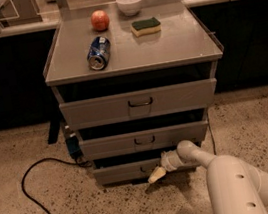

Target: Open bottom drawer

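Sitting lowest in the cabinet (175, 47), the bottom drawer (119, 172) runs its slim front left to right. Your gripper (156, 175) hovers just beside the front's centre, toward 5 o'clock; it is open. I'd judge the pull goes toward 6 o'clock.

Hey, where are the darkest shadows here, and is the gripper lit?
Camera view: darkest in the recess under the cabinet top, which is evenly lit; the gripper, low in front of the bottom drawer, is lit, with a soft shadow on the floor beneath.
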Controlling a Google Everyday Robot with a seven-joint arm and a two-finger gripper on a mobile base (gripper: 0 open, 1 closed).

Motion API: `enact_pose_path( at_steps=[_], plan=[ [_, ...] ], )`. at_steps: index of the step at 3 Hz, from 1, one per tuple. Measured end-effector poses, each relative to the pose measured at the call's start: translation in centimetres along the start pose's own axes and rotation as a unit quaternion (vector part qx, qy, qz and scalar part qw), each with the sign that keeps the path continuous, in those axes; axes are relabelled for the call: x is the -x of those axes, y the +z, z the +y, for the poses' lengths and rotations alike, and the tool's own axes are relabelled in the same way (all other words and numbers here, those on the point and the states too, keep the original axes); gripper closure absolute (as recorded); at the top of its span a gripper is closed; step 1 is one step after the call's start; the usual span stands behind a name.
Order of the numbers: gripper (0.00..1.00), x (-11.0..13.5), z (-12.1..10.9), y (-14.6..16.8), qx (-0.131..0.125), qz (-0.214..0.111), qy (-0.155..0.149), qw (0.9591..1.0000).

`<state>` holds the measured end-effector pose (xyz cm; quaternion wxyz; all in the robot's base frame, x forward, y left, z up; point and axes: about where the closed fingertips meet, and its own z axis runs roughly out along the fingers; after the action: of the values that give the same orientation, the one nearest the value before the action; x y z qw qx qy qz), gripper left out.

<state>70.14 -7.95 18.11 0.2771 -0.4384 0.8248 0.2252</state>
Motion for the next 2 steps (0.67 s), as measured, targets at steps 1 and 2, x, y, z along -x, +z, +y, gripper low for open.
enact_pose_path(
  at_steps=[1,2],
  plan=[
    [0.0,-1.04,1.89,-1.67,0.027,-0.001,0.029,0.9992],
    [0.0,-1.04,1.89,-1.66,0.027,-0.001,0.029,0.9992]
  ],
)
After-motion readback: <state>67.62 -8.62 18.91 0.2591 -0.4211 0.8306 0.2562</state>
